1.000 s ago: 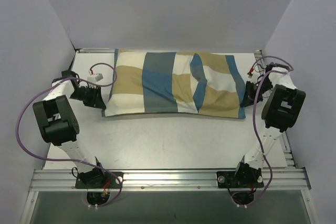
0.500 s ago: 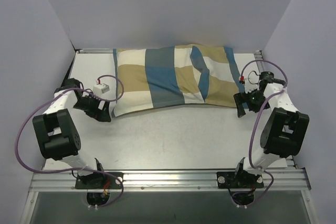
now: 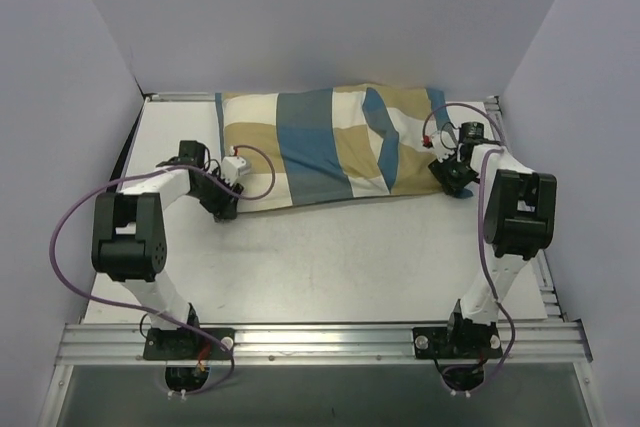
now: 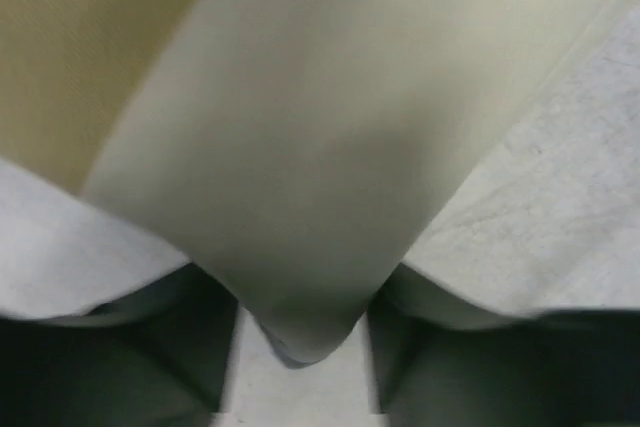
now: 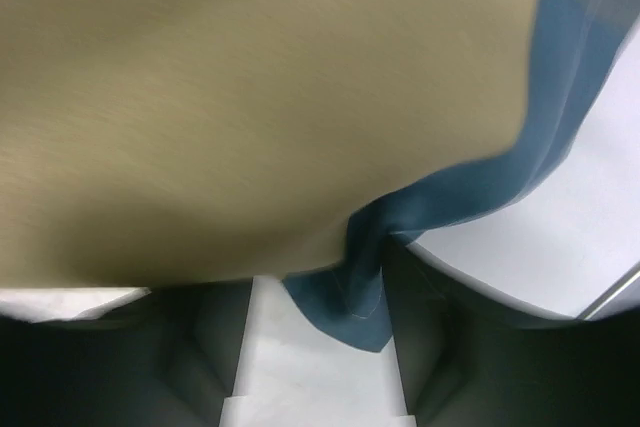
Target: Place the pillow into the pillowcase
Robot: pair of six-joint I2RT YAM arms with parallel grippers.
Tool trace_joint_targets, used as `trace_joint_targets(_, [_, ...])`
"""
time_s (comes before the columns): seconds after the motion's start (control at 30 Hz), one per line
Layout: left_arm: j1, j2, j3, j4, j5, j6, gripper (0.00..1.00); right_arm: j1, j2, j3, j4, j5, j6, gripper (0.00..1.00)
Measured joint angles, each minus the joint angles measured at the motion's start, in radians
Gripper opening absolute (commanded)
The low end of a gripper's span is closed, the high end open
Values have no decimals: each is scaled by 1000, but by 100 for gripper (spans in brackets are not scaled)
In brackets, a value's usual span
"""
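The pillowcase (image 3: 320,147), in blue, tan and white checks, lies puffed up across the back of the table. The pillow is hidden; no cream knit cushion shows. My left gripper (image 3: 228,209) is at the case's near left corner. In the left wrist view the jaws (image 4: 300,372) stand apart, with a cream corner of the pillowcase (image 4: 300,167) hanging into the gap. My right gripper (image 3: 447,175) is at the case's near right corner. In the right wrist view its jaws (image 5: 318,372) stand apart, with a blue corner of the pillowcase (image 5: 352,297) between them, against the right finger.
Grey walls enclose the white table (image 3: 330,267) on the left, back and right. A metal rail (image 3: 320,339) runs along the near edge by the arm bases. Purple cables (image 3: 70,237) loop off both arms.
The pillowcase has shifted only slightly toward the back wall. Both arms swung inward: the left gripper moved right to the near left corner, the right gripper moved back to the right corner.
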Motion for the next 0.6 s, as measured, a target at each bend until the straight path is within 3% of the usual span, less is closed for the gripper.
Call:
trace_joint_targets(0.03, [-5,19,18,10,-14,-11,25,9,6,5,6,5,-11,5])
trace_joint_targets(0.07, [-8,40,37,14,-23,-26,7,17,13,8,11,10,-15,0])
trace_joint_targets(0.1, [-8,58,57,16,-27,-40,0,25,18,10,10,12,-15,0])
trace_joint_targets(0.3, [56,14,132,-26,46,-124,0,-2,-35,13,-54,-60,32,0])
trace_joint_targets(0.43, [129,-116,209,-55,155,-220,0,-45,-218,45,-155,-182,110,0])
trace_joint_targets(0.6, [192,-328,287,-54,235,-325,0,-84,-469,213,-206,-291,202,0])
